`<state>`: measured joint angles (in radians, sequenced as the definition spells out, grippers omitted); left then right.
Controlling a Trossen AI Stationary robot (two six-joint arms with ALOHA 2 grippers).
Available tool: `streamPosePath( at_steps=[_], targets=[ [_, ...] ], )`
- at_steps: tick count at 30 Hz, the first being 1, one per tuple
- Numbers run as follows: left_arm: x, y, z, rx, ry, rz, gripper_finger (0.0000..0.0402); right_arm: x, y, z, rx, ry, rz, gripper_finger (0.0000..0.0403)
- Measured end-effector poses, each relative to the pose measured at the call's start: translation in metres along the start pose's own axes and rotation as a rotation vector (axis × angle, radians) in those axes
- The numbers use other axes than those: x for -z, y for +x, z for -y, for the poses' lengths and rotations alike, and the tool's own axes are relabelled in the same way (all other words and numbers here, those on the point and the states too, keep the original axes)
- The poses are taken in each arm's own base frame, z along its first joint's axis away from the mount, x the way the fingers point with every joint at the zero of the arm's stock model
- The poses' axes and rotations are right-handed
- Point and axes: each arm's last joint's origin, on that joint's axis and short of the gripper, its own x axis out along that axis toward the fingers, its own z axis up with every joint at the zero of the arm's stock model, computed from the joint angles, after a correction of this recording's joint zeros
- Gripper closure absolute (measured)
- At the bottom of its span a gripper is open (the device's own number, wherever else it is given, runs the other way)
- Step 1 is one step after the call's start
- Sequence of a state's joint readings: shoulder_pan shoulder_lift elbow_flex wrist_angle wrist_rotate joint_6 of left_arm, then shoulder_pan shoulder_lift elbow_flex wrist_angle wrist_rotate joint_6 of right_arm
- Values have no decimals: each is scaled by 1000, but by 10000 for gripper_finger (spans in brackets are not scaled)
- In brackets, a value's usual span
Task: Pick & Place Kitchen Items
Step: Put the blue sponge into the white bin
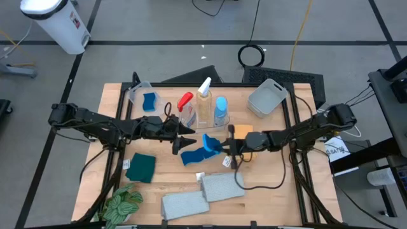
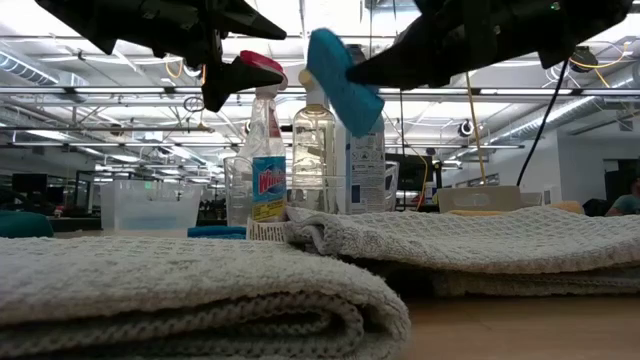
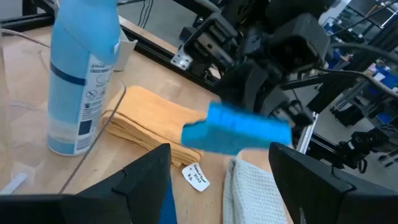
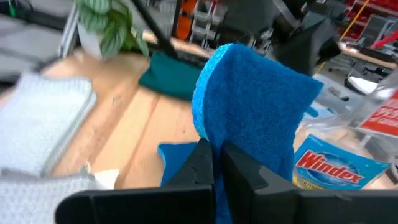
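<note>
My right gripper is shut on a thick blue sponge above the table's middle. My left gripper stands open just to the sponge's left, with nothing between its fingers. A flat blue cloth lies on the table below them. A red-trigger bottle, a white-trigger bottle and a blue-capped bottle stand upright beyond them. A teal cloth lies at the near left. Two grey folded towels lie at the near edge. My right gripper pinches the blue sponge by one edge between its two fingers. The fingers come nearly level from the table's right. The sponge is lifted clear of the table and tilted, and most of it stands out past the fingertips.
An orange folded piece with a tag lies under my right arm. A grey tub stands at the far right. A clear tub holding a blue piece stands at the far left. A green plant sits at the near left corner.
</note>
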<state>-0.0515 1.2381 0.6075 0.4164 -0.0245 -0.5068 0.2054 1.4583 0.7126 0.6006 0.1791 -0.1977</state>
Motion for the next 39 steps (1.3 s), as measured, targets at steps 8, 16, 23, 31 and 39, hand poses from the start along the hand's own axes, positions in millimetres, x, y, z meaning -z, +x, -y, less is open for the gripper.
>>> streamPosePath(
  at_steps=[8,16,23,31,39],
  targets=[
    [1,0,3,8,-87,-5,128,-5,24,-8,62,-148,-122,403],
    [2,0,3,-3,-107,0,128,-8,32,-24,274,-421,-212,403],
    [6,4,1,-64,-94,19,128,-9,37,-31,332,-516,-182,403],
    [5,21,3,-27,-101,34,128,-9,36,-30,356,-514,-193,403],
    [-4,35,10,14,-94,24,128,-6,36,-30,348,-514,-211,403]
  ],
)
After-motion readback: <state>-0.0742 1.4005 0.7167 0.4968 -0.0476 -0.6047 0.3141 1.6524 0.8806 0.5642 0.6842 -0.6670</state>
